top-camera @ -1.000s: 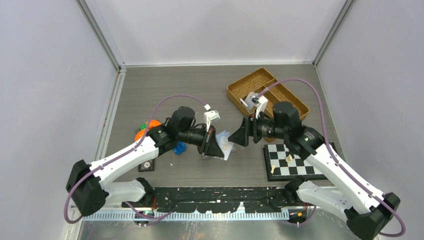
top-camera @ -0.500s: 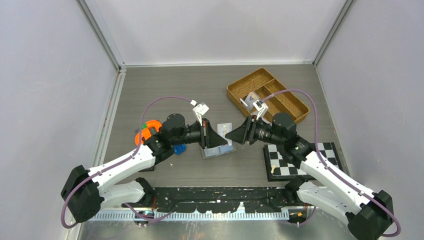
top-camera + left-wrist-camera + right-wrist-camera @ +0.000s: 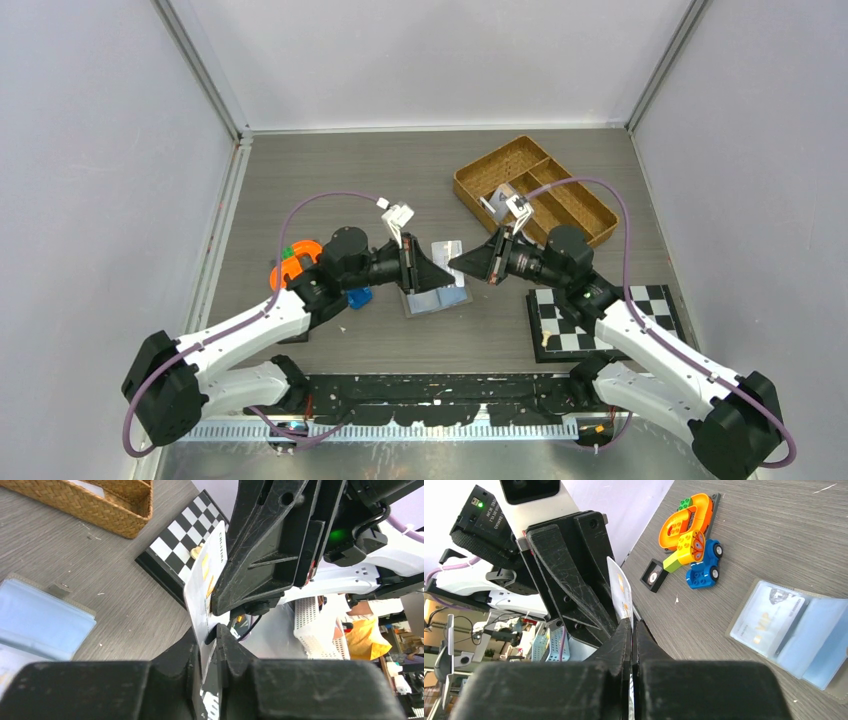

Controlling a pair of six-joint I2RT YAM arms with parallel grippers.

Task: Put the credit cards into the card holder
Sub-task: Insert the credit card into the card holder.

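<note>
Because the credit card (image 3: 206,575) is thin, light, stiff and smooth, I judge it can slip easily, so the best hold is flat on both faces near one edge. It is pale whitish with a small yellow mark and little print. The left hand (image 3: 209,642) pinches one end narrowly, and the right hand (image 3: 631,630) is closed on the other. The card stands on edge above the tabletop (image 3: 400,180), near the open card holder (image 3: 796,630), which is light blue inside.

The right gripper (image 3: 631,624) has clamped onto the credit card (image 3: 619,593)
</note>
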